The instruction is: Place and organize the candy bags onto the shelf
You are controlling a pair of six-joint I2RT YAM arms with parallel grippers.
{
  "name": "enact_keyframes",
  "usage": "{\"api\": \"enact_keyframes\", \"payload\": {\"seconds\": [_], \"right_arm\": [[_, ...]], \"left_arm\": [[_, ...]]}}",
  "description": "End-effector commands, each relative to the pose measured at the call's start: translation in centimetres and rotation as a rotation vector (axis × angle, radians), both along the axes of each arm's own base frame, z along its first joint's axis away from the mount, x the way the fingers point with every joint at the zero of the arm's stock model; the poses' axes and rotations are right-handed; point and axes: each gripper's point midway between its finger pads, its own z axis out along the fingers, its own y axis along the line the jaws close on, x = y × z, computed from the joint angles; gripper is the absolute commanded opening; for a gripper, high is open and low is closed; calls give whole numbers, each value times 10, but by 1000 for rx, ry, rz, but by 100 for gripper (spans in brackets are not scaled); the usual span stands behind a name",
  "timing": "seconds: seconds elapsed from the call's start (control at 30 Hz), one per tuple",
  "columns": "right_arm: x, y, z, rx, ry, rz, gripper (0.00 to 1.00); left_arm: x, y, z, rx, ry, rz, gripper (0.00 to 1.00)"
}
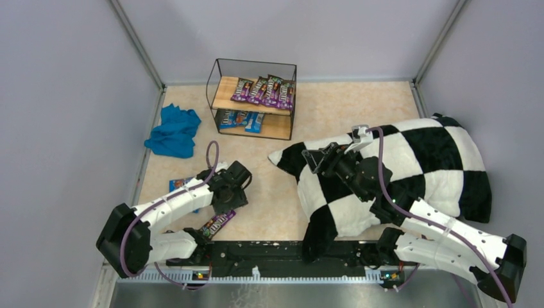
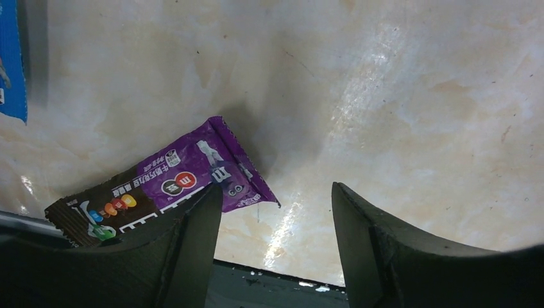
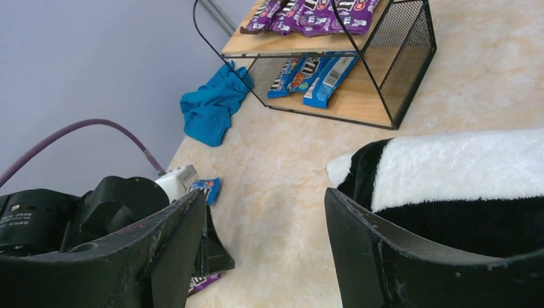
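The black wire shelf (image 1: 221, 96) stands at the back, with purple candy bags (image 1: 263, 90) on its top board and blue ones (image 1: 240, 120) on the lower board. One purple candy bag (image 2: 179, 183) lies flat on the table near the front edge. My left gripper (image 2: 276, 192) hovers open just right of it; its left finger (image 2: 192, 244) overlaps the bag's edge in view and the bag's end shows between the jaws. A blue candy bag (image 1: 181, 186) lies left of that arm. My right gripper (image 3: 264, 196) is open and empty above the pillow's corner.
A black-and-white checkered pillow (image 1: 410, 173) covers the right half of the table. A teal cloth (image 1: 173, 131) is crumpled by the left wall beside the shelf. The black base rail (image 1: 276, 250) runs along the near edge, close to the purple bag.
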Motion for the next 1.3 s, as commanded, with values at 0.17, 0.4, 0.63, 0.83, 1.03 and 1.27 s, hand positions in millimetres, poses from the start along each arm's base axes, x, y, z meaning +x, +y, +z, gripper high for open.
{"api": "enact_keyframes", "payload": {"seconds": [0.17,0.4,0.63,0.83,1.03,1.27], "right_arm": [[4,1,5,11,-9,-12,68],[4,-6,6,-4,-15,-30,69],[4,-11,9,-16,-25,-46,69],[3,-16,12,-29,-31,-56,69],[1,-22,10,-22,-27,-69,69],[0,-20,11,-12,-28,-58,69]], "left_arm": [[23,-26,-15,-88,-62,10,72],[34,-36,-30,-79,-51,-17,73],[69,-74,-31,-138,-82,-83,74],[131,-130,1,-281,-135,-179,76],[147,-144,56,-386,-253,-275,95],[116,-84,51,-395,-261,-269,98]]}}
